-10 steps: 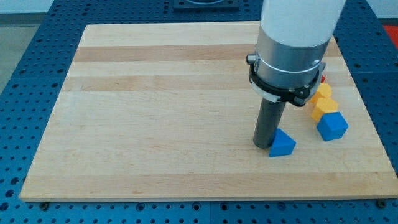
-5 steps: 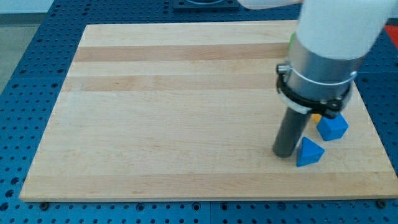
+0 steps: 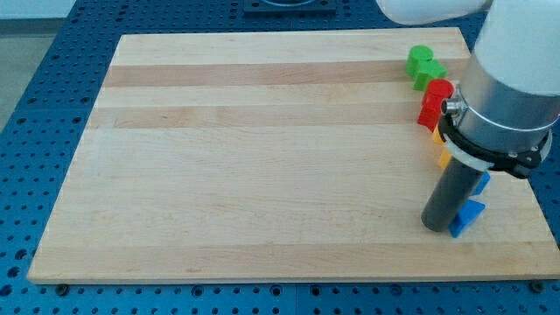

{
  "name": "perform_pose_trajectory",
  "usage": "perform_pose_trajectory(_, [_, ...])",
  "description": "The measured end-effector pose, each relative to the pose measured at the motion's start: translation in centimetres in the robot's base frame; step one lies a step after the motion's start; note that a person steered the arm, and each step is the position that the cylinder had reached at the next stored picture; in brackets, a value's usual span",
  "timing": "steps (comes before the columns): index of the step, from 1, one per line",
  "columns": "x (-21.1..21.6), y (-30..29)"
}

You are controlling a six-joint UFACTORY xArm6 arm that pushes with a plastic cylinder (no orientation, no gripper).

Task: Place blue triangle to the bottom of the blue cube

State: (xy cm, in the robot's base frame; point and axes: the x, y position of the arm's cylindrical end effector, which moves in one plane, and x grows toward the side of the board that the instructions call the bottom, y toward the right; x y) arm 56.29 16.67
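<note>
The blue triangle (image 3: pixel 470 219) lies near the bottom right of the wooden board (image 3: pixel 262 157). My tip (image 3: pixel 437 226) stands against its left side, touching it. The blue cube (image 3: pixel 482 183) is just above the triangle, mostly hidden behind the rod and its collar; only a sliver shows. The triangle sits directly below the cube, close to it.
A green block (image 3: pixel 423 66) and a red block (image 3: pixel 434 101) stand along the board's right side, with parts of yellow-orange blocks (image 3: pixel 442 158) showing beside the rod. The board's right edge is close to the triangle. Blue perforated table surrounds the board.
My tip has moved to the view's right, pushing the blue triangle right along the board's bottom. The triangle now lies under the blue cube; the arm now hides the cube and yellow blocks.
</note>
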Motion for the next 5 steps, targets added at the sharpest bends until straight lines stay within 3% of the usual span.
perform_pose_trajectory(2, [3.6,1.1])
perform_pose_trajectory(5, [2.8,2.8])
